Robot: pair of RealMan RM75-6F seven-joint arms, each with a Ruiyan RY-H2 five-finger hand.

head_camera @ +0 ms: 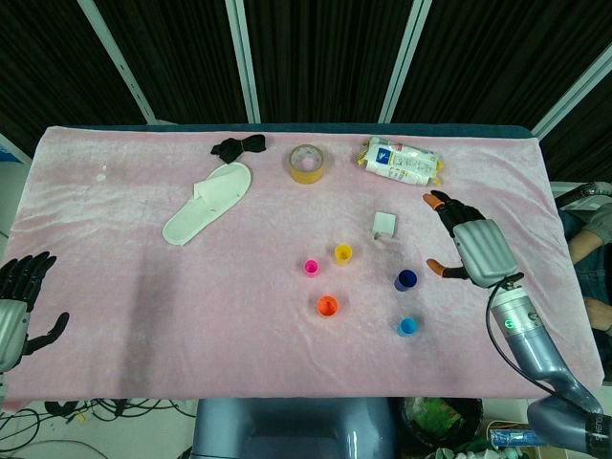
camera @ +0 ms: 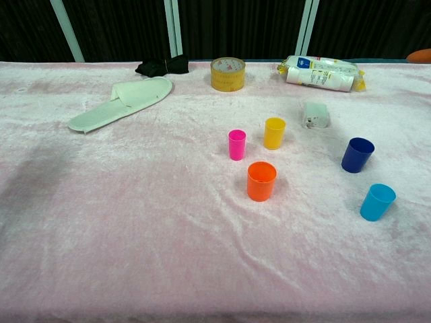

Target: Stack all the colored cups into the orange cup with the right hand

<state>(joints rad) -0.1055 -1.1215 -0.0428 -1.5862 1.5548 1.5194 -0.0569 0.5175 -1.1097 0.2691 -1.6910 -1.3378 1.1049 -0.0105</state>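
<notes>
All the cups stand upright and apart on the pink cloth. The orange cup (head_camera: pixel 327 306) (camera: pixel 261 180) is the front one of the three on the left. Behind it are the pink cup (head_camera: pixel 311 268) (camera: pixel 236 145) and the yellow cup (head_camera: pixel 342 253) (camera: pixel 274 132). To the right are the dark blue cup (head_camera: pixel 405 279) (camera: pixel 357 155) and the light blue cup (head_camera: pixel 407 326) (camera: pixel 377 202). My right hand (head_camera: pixel 473 244) hovers just right of the dark blue cup, fingers spread, holding nothing. My left hand (head_camera: pixel 19 306) hovers at the table's left edge, fingers apart and empty.
A small white box (head_camera: pixel 383 226) (camera: pixel 316 114) lies behind the blue cups. Along the back are a white slipper (head_camera: pixel 206 203), a black bundle (head_camera: pixel 237 146), a tape roll (head_camera: pixel 307 163) and a pack of white rolls. The pink cloth (head_camera: pixel 143 316) covers the table.
</notes>
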